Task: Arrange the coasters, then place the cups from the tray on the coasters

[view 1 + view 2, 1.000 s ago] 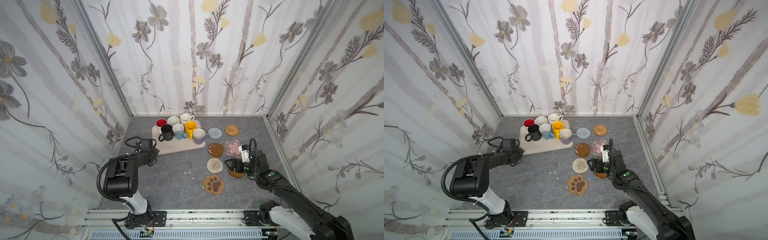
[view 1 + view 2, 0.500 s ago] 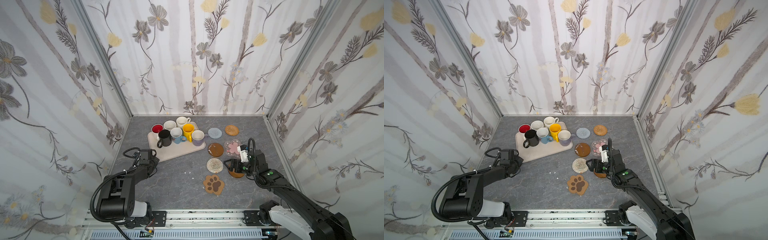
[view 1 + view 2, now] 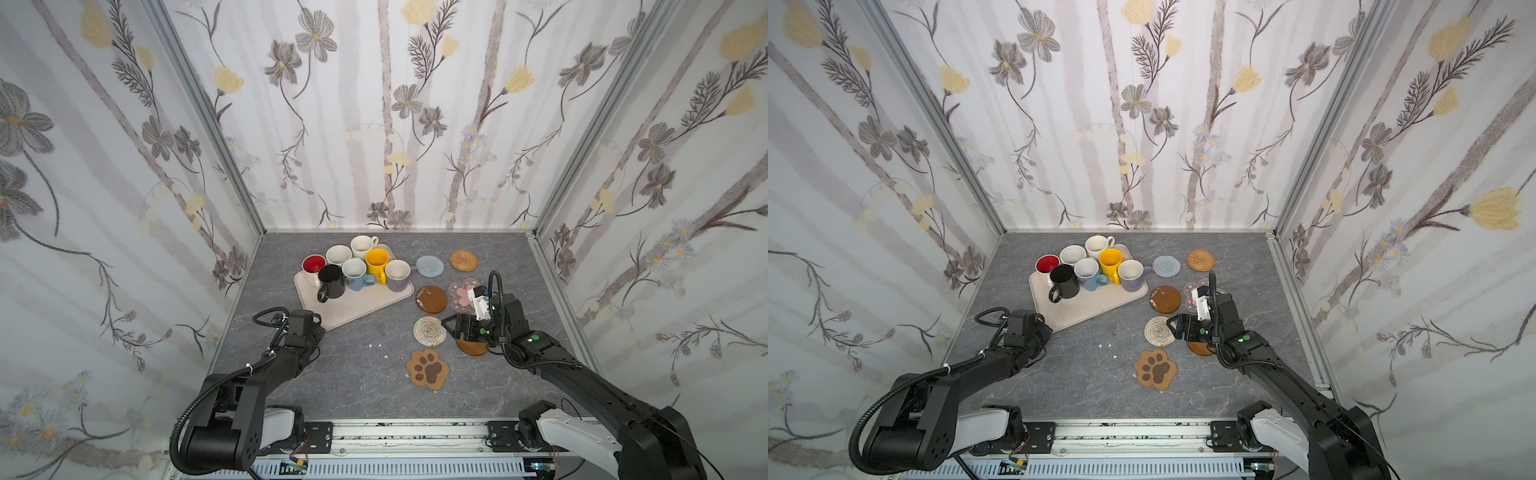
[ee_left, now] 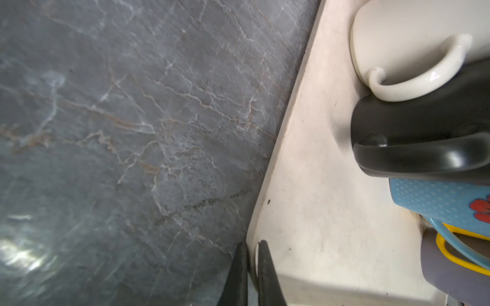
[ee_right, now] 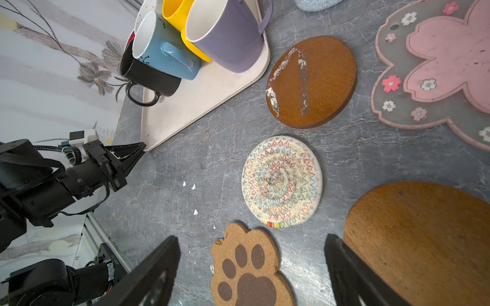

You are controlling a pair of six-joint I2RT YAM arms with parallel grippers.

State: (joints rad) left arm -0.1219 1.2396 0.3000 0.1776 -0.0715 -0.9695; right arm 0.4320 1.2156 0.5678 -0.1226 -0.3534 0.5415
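Left gripper (image 4: 250, 246) pinches tray (image 4: 318, 185) rim at near corner. Drag slow and flat so cups (image 4: 424, 132) stay upright. Right gripper (image 5: 252, 237) spread above coasters (image 5: 281, 182).

Both top views look down steeply from the robot's side; both close wrist views share the tray (image 4: 318, 185).

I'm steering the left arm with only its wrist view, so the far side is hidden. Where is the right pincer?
Observer: The right pincer is open and empty, beside the spiral coaster.
Operator: How many cups are on the tray?
Observer: Seven cups, all upright on the tray.
Operator: Any coaster under a cup?
Observer: None; even the pale blue coaster, nearest the tray, lies bare.
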